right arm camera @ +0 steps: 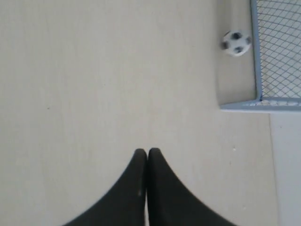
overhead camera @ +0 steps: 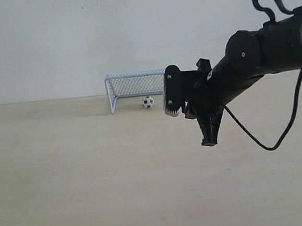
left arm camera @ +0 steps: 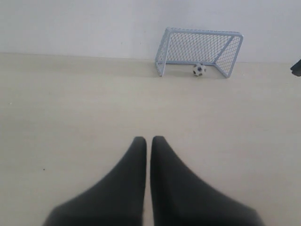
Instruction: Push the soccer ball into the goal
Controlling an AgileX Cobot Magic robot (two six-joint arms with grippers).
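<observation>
The soccer ball [overhead camera: 147,102] is tiny, white with black patches, and rests on the table right at the mouth of the goal [overhead camera: 133,84], a pale blue frame with mesh against the back wall. The left wrist view shows the ball [left arm camera: 199,70] between the goal's [left arm camera: 200,46] posts, far beyond my left gripper [left arm camera: 148,139], which is shut on nothing. My right gripper [overhead camera: 210,141] points down over the table, right of the goal and nearer the camera. It is shut and empty [right arm camera: 147,151], with the ball [right arm camera: 236,43] and goal [right arm camera: 277,61] well off from its tips.
The pale wooden table [overhead camera: 92,170] reaches back to a white wall [overhead camera: 82,40]. The right arm's black body and looping cable [overhead camera: 268,145] hang over the right side. A dark bit of that arm [left arm camera: 297,68] shows at the edge of the left wrist view.
</observation>
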